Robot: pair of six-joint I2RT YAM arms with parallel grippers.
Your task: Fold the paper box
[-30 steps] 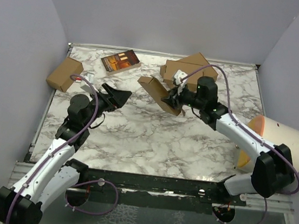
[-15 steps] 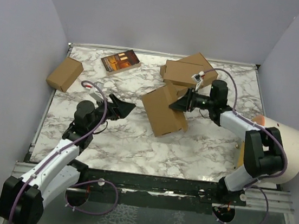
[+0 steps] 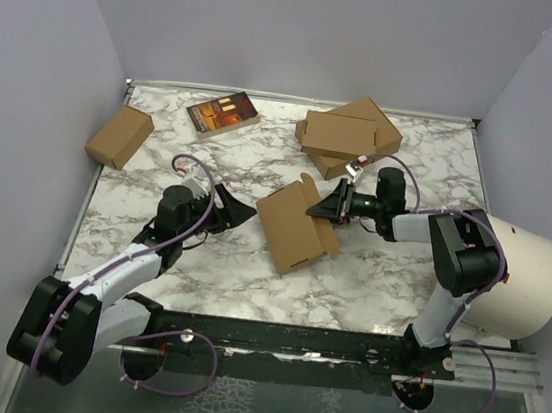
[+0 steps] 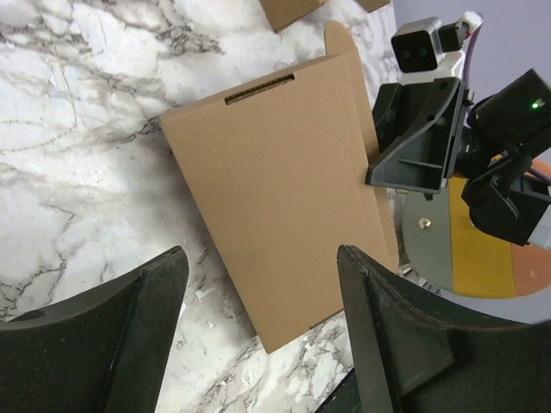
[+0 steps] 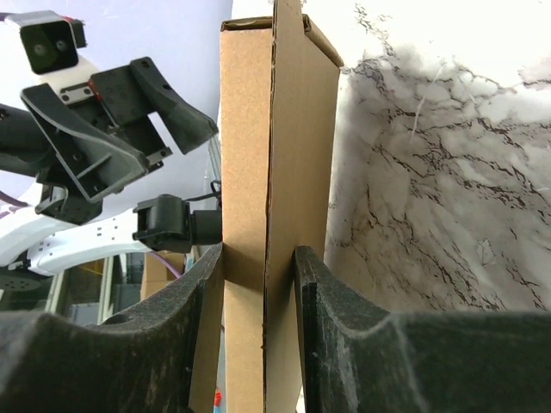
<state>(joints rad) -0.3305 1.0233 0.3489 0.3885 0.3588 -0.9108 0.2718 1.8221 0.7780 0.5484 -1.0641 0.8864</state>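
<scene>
The paper box (image 3: 292, 227) is a thin flat brown cardboard mailer held up over the table near its middle; it also shows in the left wrist view (image 4: 284, 198) with a slit near its far edge. My right gripper (image 3: 324, 209) is shut on the box's right edge; in the right wrist view its fingers clamp the box's edge (image 5: 267, 215) from both sides. My left gripper (image 3: 238, 212) is open and empty, just left of the box, its fingers (image 4: 387, 344) framing the box's near corner without touching it.
A stacked pair of folded brown boxes (image 3: 347, 135) lies at the back right. A small thicker carton (image 3: 119, 136) sits at the back left, a dark book (image 3: 223, 113) at the back. A white cylinder with a yellow face (image 3: 512, 266) stands at the right edge.
The right gripper has lowered the box from a raised tilt and moved it toward the table's middle, still holding it above the table. The left arm has dropped lower and reached toward the box's left side.
</scene>
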